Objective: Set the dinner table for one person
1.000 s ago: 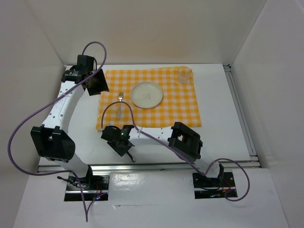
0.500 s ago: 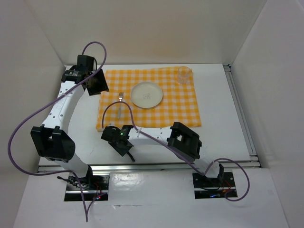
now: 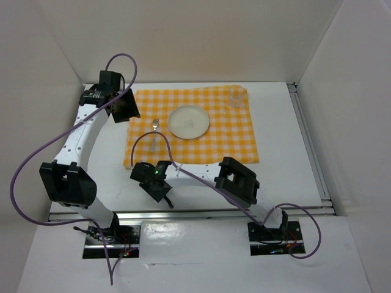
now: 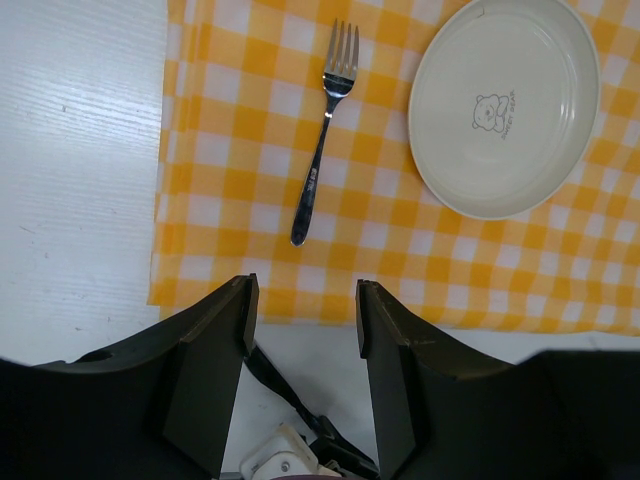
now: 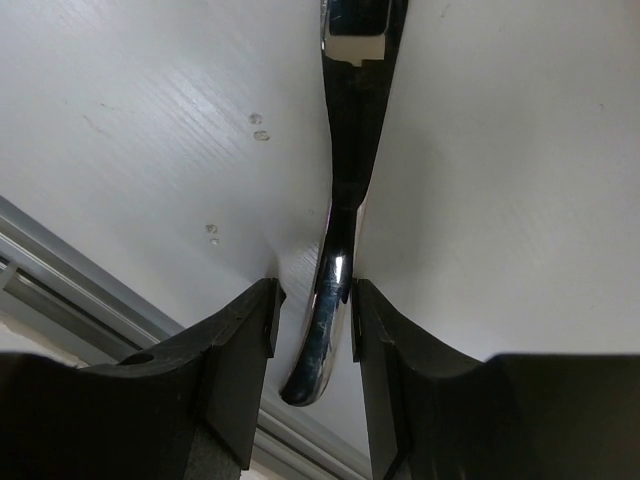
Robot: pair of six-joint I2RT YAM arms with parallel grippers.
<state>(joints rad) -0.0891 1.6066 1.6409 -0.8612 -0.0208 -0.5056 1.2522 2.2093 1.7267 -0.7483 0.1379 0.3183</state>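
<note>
Though illegible, lettering (image 4: 493, 124) seemingly underlines the plate's (image 4: 520, 50) bear (image 4: 494, 106).

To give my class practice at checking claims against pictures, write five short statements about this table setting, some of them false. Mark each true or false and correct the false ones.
1. The fork lies on the checked cloth, left of the plate. True.
2. The glass stands on the plate. False: it stands near the cloth's far right corner, apart from the plate.
3. The left gripper holds the fork. False: it is open and empty above the cloth's edge.
4. The right gripper grips a metal utensil. True.
5. Food lies on the plate. False: it is bare.
</note>
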